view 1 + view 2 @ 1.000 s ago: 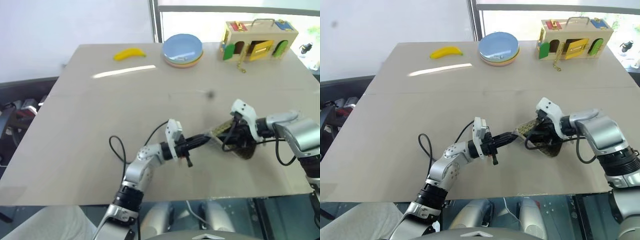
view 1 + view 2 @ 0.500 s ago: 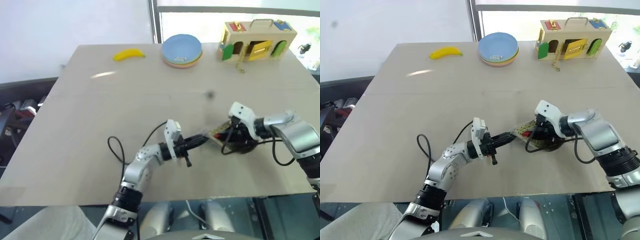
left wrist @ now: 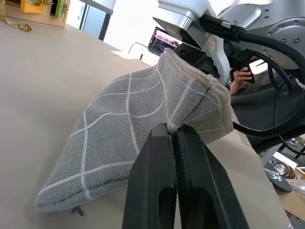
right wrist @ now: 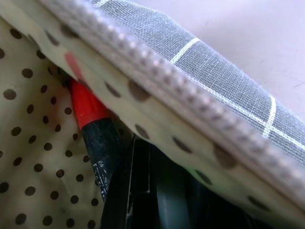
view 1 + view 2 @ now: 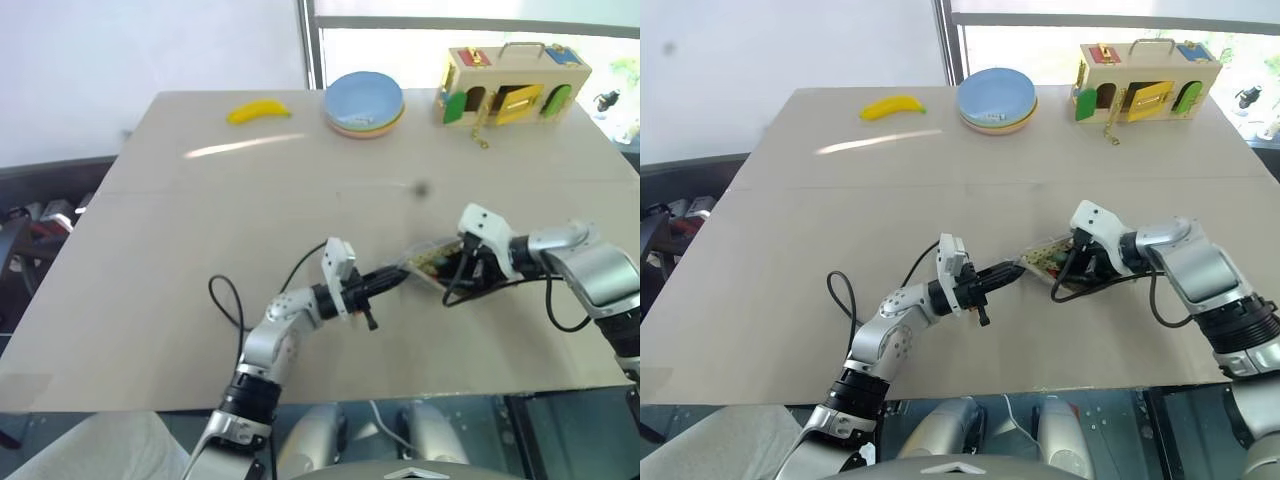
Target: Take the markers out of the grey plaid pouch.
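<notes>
The right pincer (image 5: 1068,268) has pushed into the mouth of the grey plaid pouch (image 3: 143,119) on the counter (image 5: 250,200) and narrowed beside the red-capped marker (image 4: 93,131); a firm grip can't be confirmed. The left pincer (image 3: 174,143), pressed together, keeps pinching the pouch's edge.

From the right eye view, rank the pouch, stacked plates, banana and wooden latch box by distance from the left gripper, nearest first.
1. grey plaid pouch: pinched by the left gripper at its edge.
2. stacked plates: far edge, middle.
3 and 4. banana, far left, and wooden latch box, far right: too close to call.
</notes>
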